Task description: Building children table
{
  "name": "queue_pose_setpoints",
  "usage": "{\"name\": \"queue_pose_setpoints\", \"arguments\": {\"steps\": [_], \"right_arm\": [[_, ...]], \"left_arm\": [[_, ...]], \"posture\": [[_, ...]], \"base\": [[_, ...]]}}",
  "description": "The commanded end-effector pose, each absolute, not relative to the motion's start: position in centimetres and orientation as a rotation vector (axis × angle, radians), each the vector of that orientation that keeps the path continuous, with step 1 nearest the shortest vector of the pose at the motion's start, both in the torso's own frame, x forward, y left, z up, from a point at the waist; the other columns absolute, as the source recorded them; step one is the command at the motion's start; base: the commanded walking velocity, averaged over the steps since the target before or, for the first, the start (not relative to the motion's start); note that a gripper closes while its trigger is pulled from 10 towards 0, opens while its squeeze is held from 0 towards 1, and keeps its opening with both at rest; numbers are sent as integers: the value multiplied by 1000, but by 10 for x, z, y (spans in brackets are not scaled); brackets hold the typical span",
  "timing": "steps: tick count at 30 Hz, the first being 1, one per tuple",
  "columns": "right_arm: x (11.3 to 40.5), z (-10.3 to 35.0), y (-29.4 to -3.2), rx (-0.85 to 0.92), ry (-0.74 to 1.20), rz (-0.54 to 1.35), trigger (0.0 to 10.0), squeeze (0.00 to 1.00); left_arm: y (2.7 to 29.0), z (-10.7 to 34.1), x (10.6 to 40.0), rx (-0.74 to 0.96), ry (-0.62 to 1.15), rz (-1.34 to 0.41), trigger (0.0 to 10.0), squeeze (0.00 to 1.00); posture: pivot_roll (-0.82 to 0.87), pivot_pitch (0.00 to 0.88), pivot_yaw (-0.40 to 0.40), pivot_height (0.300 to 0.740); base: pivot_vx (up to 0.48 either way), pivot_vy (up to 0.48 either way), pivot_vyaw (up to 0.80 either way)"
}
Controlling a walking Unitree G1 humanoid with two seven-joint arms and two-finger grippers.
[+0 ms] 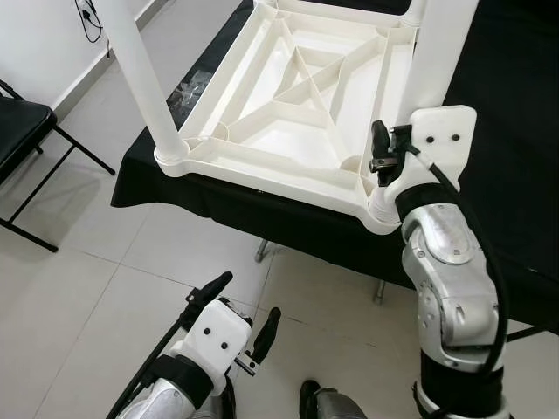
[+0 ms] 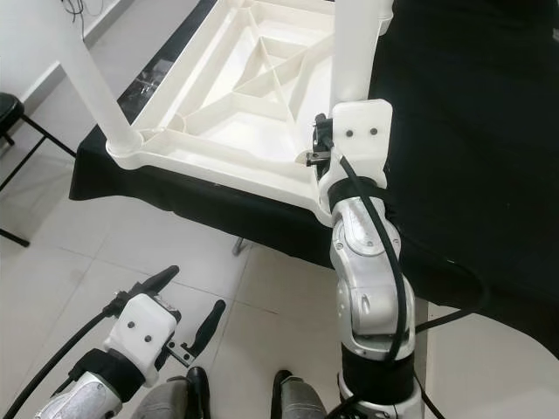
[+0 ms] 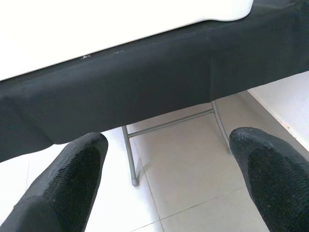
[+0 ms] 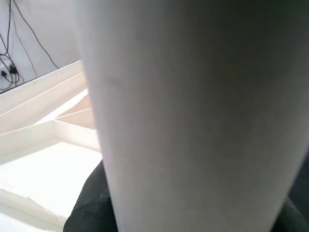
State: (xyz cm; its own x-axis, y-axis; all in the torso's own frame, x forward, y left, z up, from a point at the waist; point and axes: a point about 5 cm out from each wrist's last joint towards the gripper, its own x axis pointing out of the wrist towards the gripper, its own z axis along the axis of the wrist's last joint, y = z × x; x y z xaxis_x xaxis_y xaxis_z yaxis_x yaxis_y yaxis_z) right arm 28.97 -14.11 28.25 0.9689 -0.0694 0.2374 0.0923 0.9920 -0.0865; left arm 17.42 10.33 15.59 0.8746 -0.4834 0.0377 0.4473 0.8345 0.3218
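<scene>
A black folding chair [image 1: 22,131] stands at the left edge of the head view on the tiled floor [image 1: 105,288], and a cable hangs on the wall in the upper left corner. Grey metal legs [image 3: 133,154] of the tabletop [image 1: 507,105], which is draped in black cloth, show below its near edge.

The white children's table [image 1: 297,105] lies upside down on that tabletop, ribbed underside up, filling the upper middle of the frame. One white leg [image 1: 140,70] rises from its near left corner; another white leg [image 1: 441,52] rises from the near right corner, with black cloth showing below it.

My right claw [image 1: 384,148] is raised at that right leg, just above the corner socket; the wrist view shows the leg's pale column pressed between my dark fingers [image 4: 89,208], so I am gripping it. My left claw [image 1: 240,319] hangs low over the floor in the lower left, fingers spread wide, holding nothing, well apart from the table.

Open floor lies between the chair and the tabletop.
</scene>
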Motion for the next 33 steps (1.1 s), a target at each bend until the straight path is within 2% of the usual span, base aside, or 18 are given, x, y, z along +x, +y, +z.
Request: {"name": "queue_pose_setpoints", "arguments": {"steps": [1, 4, 9, 14, 22, 25, 33], "right_arm": [[302, 220, -150, -42, 139, -96, 0, 0], [312, 229, -156, 51, 107, -76, 0, 0], [319, 239, -165, 82, 67, -82, 0, 0], [321, 251, -161, 147, -40, 43, 0, 0], [309, 259, -144, 75, -157, 247, 0, 0], [303, 262, -134, -9, -193, 346, 0, 0], [302, 268, -127, -76, -231, 444, 0, 0]], "left_arm": [[103, 149, 172, 310, -88, -500, 10000, 0], [103, 150, 172, 309, -88, -502, 10000, 0], [102, 149, 172, 309, -89, -502, 10000, 0], [102, 149, 172, 310, -89, -502, 10000, 0], [103, 149, 172, 312, -90, -502, 10000, 0], [103, 149, 173, 314, -91, -502, 10000, 0], [103, 150, 174, 317, -93, -500, 10000, 0]], "posture": [[30, 368, -2, 740], [33, 367, 1, 740], [37, 361, 0, 740], [36, 358, -1, 740], [39, 355, 6, 740], [38, 355, 7, 740], [37, 357, 4, 740]], "base": [[0, 0, 0], [0, 0, 0], [0, 0, 0], [0, 0, 0], [0, 0, 0], [0, 0, 0], [0, 0, 0]]}}
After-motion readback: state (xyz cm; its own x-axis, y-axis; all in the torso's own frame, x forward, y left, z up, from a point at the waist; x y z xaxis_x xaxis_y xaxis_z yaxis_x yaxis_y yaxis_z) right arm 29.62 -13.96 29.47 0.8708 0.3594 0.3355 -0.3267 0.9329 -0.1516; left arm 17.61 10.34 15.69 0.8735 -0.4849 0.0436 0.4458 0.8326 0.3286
